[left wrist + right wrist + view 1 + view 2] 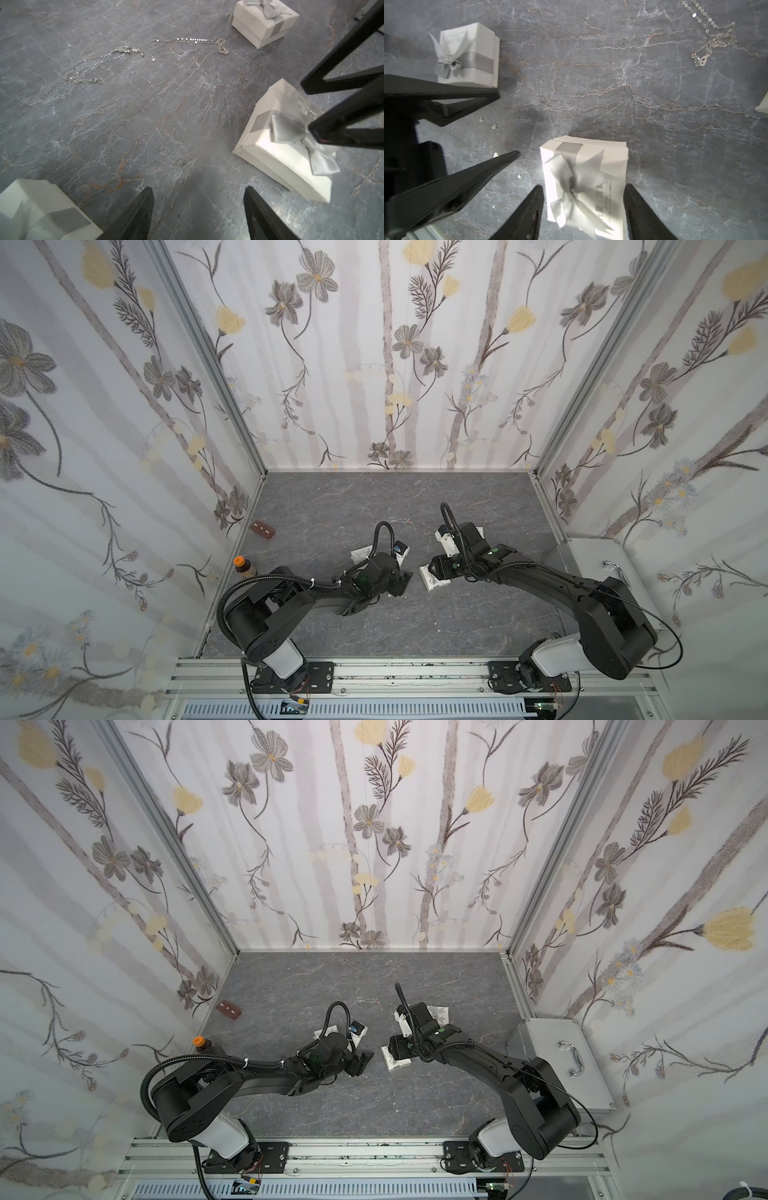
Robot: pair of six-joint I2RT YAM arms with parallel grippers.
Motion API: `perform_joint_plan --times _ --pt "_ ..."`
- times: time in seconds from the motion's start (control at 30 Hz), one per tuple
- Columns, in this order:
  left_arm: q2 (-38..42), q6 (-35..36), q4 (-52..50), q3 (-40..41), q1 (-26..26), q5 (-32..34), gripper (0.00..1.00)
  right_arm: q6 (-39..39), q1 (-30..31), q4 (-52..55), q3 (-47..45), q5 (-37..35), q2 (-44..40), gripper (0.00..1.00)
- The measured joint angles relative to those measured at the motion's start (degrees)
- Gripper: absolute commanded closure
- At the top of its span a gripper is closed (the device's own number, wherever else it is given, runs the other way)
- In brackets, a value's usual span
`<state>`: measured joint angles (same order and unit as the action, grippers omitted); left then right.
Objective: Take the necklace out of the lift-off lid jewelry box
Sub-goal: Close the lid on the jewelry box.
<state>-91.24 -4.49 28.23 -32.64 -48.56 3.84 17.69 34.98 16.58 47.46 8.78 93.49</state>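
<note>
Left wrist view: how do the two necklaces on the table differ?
The disc necklace lies stretched nearly straight; the beaded necklace curls into loops. The disc necklace bears a row of flat shiny discs, the beaded necklace a few pale beads. Both are thin silver chains.

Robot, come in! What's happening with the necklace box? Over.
Left gripper open, empty. Right gripper straddling lidded jewelry box, grip unclear. Two necklaces loose on table. Nothing blocking.

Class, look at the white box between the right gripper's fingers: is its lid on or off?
On. The lid, with the grey bow on top, sits down over the white box; nothing of its inside shows.
</note>
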Motion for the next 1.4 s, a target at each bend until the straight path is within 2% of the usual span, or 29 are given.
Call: perform_joint_plan --times 0.17,0.7,0.9,1.1,1.4 --pt "1.2 0.0 -0.7 0.2 0.3 0.0 0.30 0.0 0.3 0.0 0.7 -0.1 2.0 0.48" --pt "1.4 0.0 -1.1 0.4 0.3 0.0 0.30 -1.7 0.4 -0.9 3.8 -0.1 6.3 0.54" --pt "1.4 0.0 -1.3 0.3 0.6 0.0 0.30 -2.9 0.4 -0.7 4.3 -0.2 6.3 0.44" --pt "2.3 0.1 -3.7 -1.9 2.9 -0.7 0.30 -3.0 0.4 0.0 3.4 -1.4 2.4 0.33" --pt "2.0 2.7 -8.9 -7.7 8.2 -4.2 0.29 3.4 0.4 -0.9 -3.5 0.3 -7.5 0.33"
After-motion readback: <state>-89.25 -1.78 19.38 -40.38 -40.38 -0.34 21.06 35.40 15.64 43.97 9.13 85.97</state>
